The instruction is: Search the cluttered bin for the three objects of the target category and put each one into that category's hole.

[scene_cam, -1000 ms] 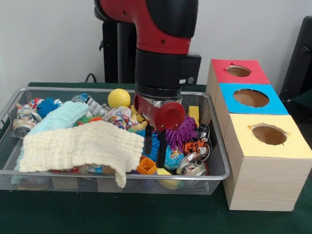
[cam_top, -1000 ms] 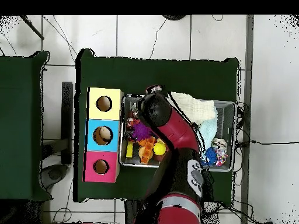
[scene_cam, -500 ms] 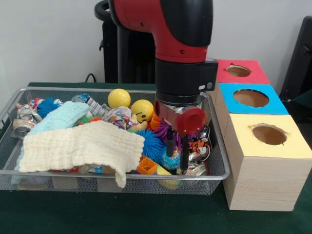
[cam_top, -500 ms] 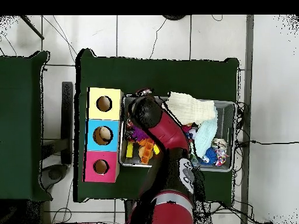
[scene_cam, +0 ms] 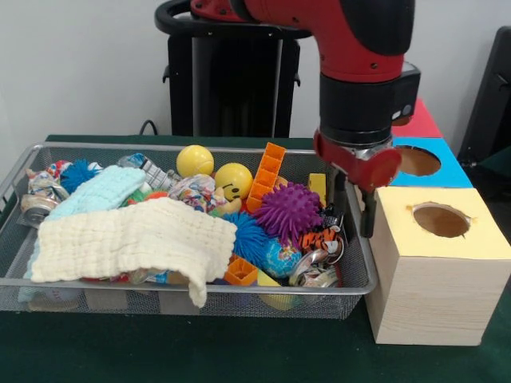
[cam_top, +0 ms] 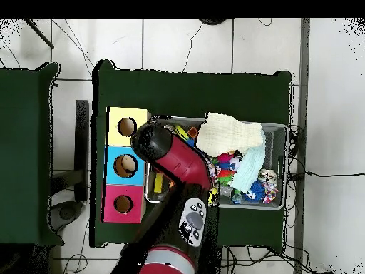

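My gripper [scene_cam: 349,209] hangs open and empty over the bin's right end, right beside the yellow box [scene_cam: 479,239]. One dark finger [scene_cam: 367,214] crosses that box's left edge. Inside the wire bin [scene_cam: 361,281] lie a purple spiky ball [scene_cam: 287,211], a blue spiky ball [scene_cam: 249,236], a yellow smiley ball [scene_cam: 233,179], a plain yellow ball [scene_cam: 195,160], an orange brick piece [scene_cam: 270,175] and a tiger toy [scene_cam: 323,237]. In the overhead view the arm's head [cam_top: 151,143] hides the gripper between the bin [cam_top: 281,128] and the yellow box [cam_top: 114,118].
A cream cloth [scene_cam: 132,239] and a light blue cloth [scene_cam: 100,191] cover the bin's left half, with crushed cans [scene_cam: 36,201] at the left end. Behind the yellow box stand a blue box [scene_cam: 455,169] and a red box [scene_cam: 423,121], each with a round hole.
My gripper has swung right, from the bin's middle to its right rim by the yellow box. The purple ball and orange brick are now uncovered.
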`<act>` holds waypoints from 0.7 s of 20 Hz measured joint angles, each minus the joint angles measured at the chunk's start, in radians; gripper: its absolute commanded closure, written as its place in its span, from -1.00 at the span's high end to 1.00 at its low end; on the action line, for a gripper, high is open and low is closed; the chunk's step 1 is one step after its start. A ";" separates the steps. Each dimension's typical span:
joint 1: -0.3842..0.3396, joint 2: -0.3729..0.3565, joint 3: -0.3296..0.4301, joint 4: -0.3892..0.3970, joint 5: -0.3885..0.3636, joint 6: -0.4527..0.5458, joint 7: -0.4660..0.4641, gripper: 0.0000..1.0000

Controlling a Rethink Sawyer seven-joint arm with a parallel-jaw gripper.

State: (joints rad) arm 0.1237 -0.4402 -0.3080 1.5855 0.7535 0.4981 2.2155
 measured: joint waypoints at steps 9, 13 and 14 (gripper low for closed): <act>0.004 0.018 -0.034 -0.024 0.000 0.023 0.056 1.00; -0.009 0.038 -0.049 -0.029 0.000 0.022 0.056 1.00; -0.010 0.039 -0.049 -0.029 0.000 0.022 0.056 1.00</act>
State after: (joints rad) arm 0.1134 -0.4009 -0.3568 1.5569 0.7534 0.5206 2.2720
